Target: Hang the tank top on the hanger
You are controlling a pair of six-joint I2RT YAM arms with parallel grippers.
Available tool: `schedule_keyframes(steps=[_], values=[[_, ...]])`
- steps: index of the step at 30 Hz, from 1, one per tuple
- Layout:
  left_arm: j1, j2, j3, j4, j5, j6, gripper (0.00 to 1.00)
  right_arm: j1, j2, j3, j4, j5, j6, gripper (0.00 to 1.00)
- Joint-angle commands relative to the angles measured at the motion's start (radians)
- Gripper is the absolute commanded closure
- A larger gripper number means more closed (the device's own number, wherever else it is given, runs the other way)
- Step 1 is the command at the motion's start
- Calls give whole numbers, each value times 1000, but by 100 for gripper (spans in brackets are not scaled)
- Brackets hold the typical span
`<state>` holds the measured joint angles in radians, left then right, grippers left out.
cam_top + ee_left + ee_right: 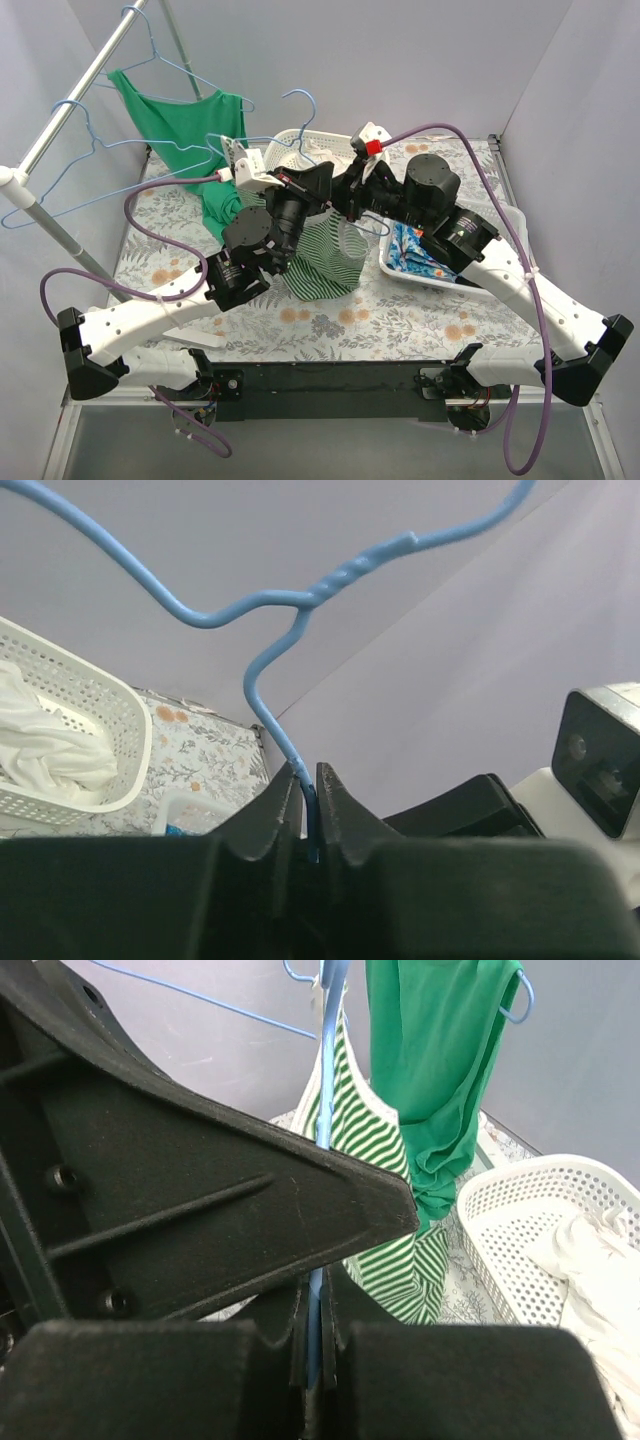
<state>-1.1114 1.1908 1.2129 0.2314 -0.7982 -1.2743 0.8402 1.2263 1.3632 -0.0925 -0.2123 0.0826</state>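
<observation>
The light-blue hanger (314, 112) is held up over the middle of the table, hook uppermost. The striped tank top (325, 265) hangs on it, its hem on the table. My left gripper (322, 182) is shut on the hanger's wire; in the left wrist view the wire (268, 715) runs down between the closed jaws of the gripper (308, 780), below the twisted neck. My right gripper (350, 195) comes in from the right. In the right wrist view it (318, 1305) is shut on the hanger wire (328, 1080), with the striped tank top (405, 1270) hanging just beyond.
A plain green tank top (180, 120) hangs on the clothes rail (60, 120) at back left, with an empty blue hanger (90, 150) beside it. A white mesh basket (320, 137) of white cloth stands behind the grippers. A white tray (440, 283) holds a blue floral cloth (415, 255).
</observation>
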Motion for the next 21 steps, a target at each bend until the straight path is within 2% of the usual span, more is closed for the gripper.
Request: schedule_keyframes(steps=[1,4,5,6,12,17,19,21], values=[[-1,0,0,75,-32,53,100,16,-5,30,83,-21,16,99],[-1,-13,-21,114,-74,69,100,17,-8,31,82,-24,28,99],[-1,-19,-24,123,-102,66,100,17,-7,33,82,-28,31,96],[-1,-22,-29,126,-119,66,100,17,-7,37,77,-30,35,86],[-1,-42,-33,154,-206,93,100,17,-33,36,57,-1,57,56],[18,-54,-29,195,-227,151,100,17,-77,11,39,51,63,46],[80,-54,-9,130,-167,84,100,17,-102,-6,31,65,66,44],[142,-46,45,-8,-98,-24,100,17,-129,-19,31,80,74,43]])
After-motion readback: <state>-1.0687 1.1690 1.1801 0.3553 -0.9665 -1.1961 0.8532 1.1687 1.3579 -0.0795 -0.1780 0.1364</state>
